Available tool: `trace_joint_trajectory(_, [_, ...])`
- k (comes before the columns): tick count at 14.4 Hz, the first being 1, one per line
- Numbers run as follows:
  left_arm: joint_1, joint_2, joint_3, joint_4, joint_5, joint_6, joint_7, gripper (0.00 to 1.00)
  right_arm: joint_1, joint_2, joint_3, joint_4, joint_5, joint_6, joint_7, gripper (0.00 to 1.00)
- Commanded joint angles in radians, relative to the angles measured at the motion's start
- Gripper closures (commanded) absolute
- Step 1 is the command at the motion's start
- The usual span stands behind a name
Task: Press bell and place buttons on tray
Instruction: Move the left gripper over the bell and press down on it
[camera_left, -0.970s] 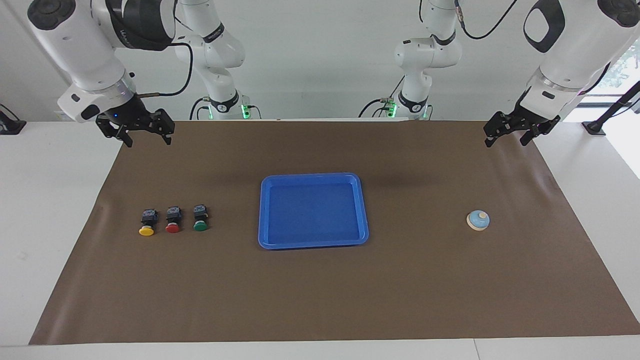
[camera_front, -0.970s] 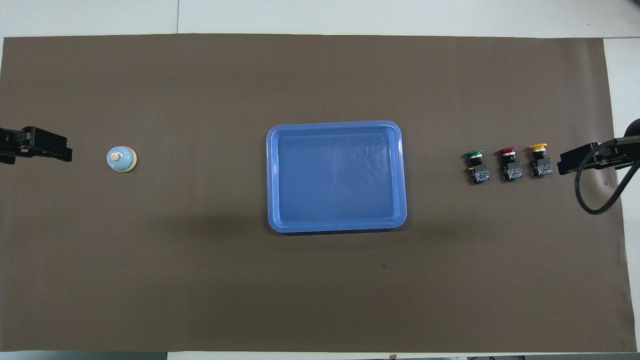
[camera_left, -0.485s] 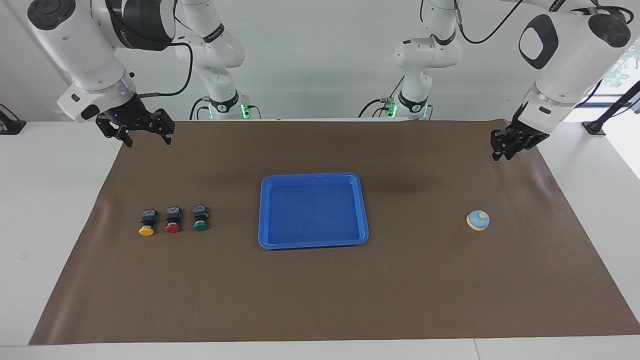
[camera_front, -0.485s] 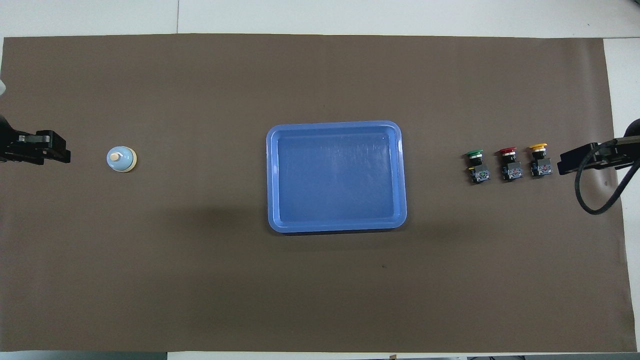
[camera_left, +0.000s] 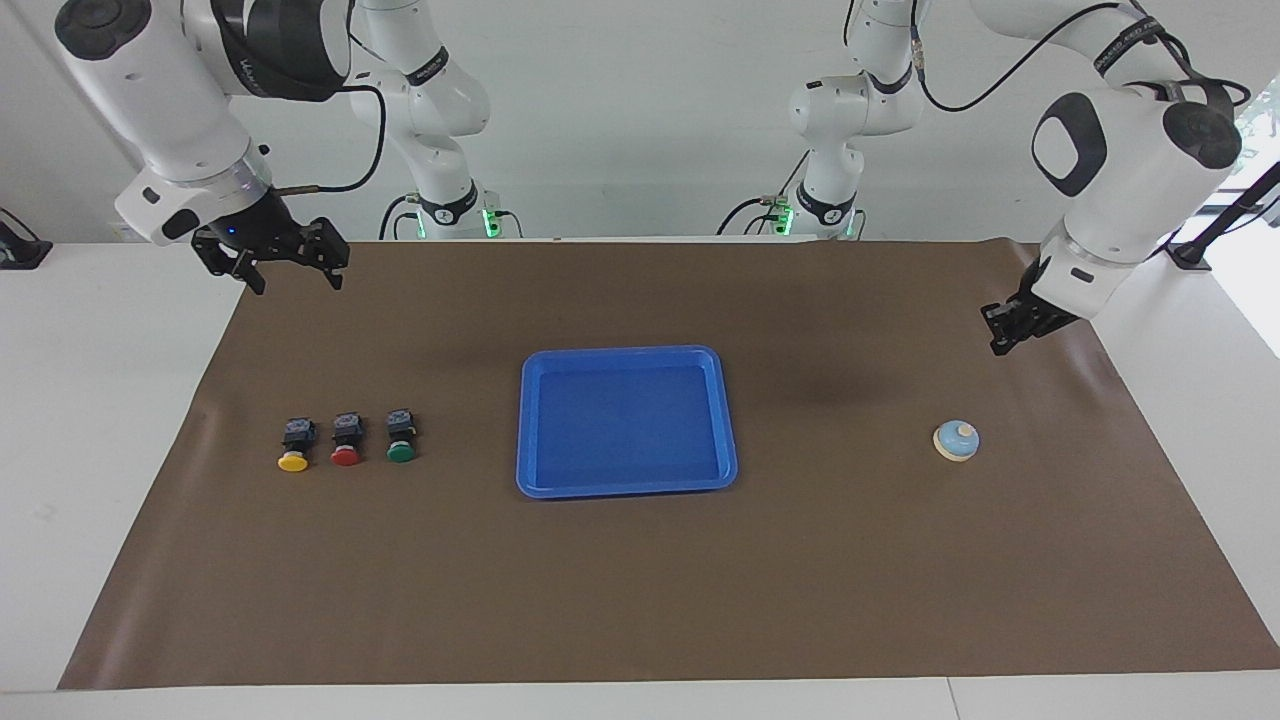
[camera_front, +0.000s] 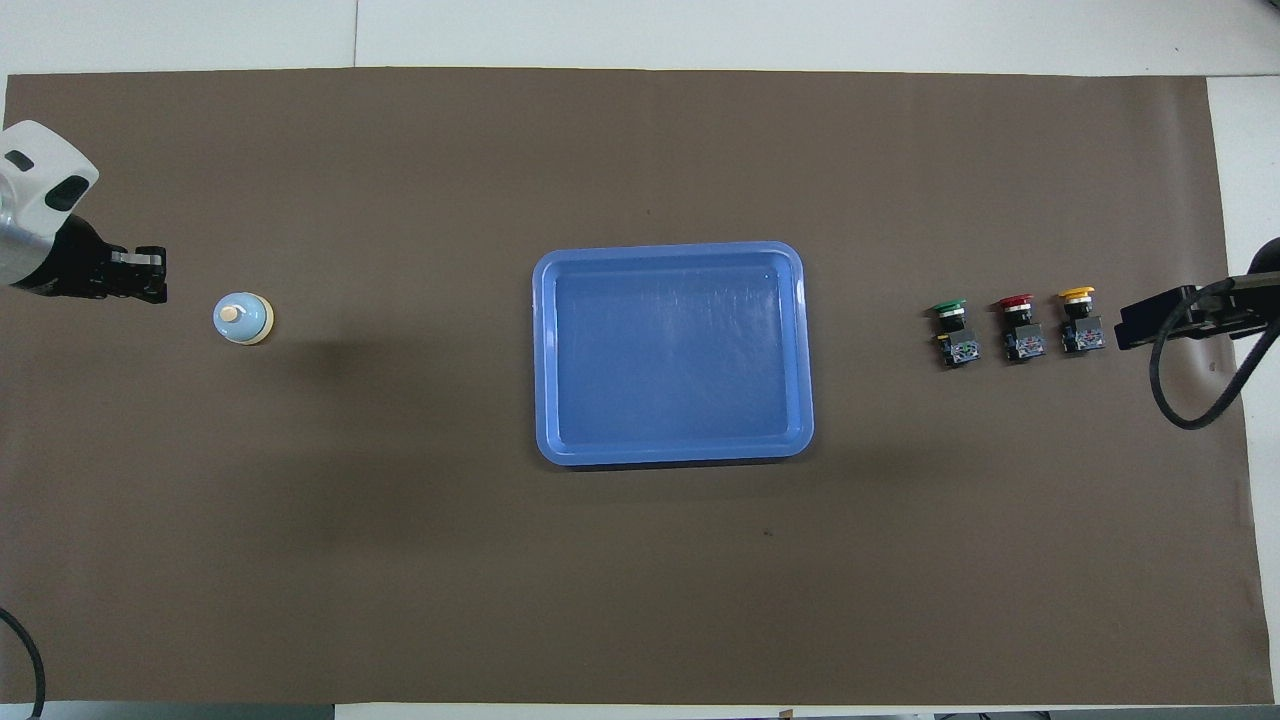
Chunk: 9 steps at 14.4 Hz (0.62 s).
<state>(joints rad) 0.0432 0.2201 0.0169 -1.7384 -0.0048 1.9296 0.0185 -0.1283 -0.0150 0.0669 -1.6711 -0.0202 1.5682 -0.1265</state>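
Left gripper (camera_left: 1003, 338) now closed, seemingly lower

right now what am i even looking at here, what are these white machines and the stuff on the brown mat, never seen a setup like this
These are two white robot arms at a table, each ending in a black two-finger pincer. One picture looks at the robots from across the table; the other looks down from above their own end.

On the brown mat a blue tray sits in the middle with nothing in it. Toward the right arm's end three push buttons lie in a row: yellow, red, green. Toward the left arm's end stands a small light blue bell.

The left pincer is shut, holds nothing, and hangs over the mat near the bell, not touching it. The right pincer is open and waits above the mat's edge.
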Motion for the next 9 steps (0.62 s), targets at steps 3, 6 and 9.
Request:
trace_joint_trajectory(3, [0.003,0.082,-0.003,-0.013,0.003,0.127,0.011,1.0,-0.007,-0.008,0.008,0.001,-0.007,-0.016,0.013,0.0])
trace_joint_trajectory(6, [0.003,0.116,-0.003,-0.021,0.003,0.158,0.011,1.0,-0.007,-0.008,0.008,0.001,-0.007,-0.016,0.014,0.0])
trace_joint_trajectory(9, [-0.006,0.113,-0.003,-0.075,0.003,0.187,0.011,1.0,-0.007,-0.008,0.008,0.001,-0.007,-0.016,0.013,0.0])
